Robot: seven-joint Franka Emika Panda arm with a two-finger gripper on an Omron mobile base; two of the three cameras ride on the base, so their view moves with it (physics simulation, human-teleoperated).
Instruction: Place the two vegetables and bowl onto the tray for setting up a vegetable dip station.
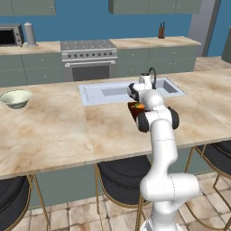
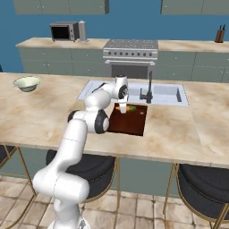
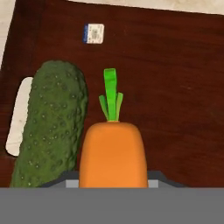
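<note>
The orange carrot point(image 3: 112, 153) sits right under my hand, and my gripper point(image 2: 121, 103) looks shut on it just above the dark reddish-brown tray point(image 2: 135, 123); the fingertips are hidden behind it. The dark green cucumber point(image 3: 50, 124) lies on the tray point(image 3: 175, 87) beside the carrot, partly over the pale slot point(image 3: 16, 127). In the right base view the carrot point(image 2: 120, 108) and cucumber point(image 2: 132, 108) lie near the tray's far edge. The pale bowl point(image 1: 16, 98) stands far left on the counter, well away from the arm; it is also the bowl point(image 2: 27, 83) in the right base view.
The grey sink basin point(image 2: 165, 95) with its dark faucet point(image 2: 149, 89) lies just behind the tray. A small white sticker point(image 3: 94, 33) is on the tray. Dark stools point(image 1: 119, 176) stand under the counter's near edge. A stove and microwave line the back wall.
</note>
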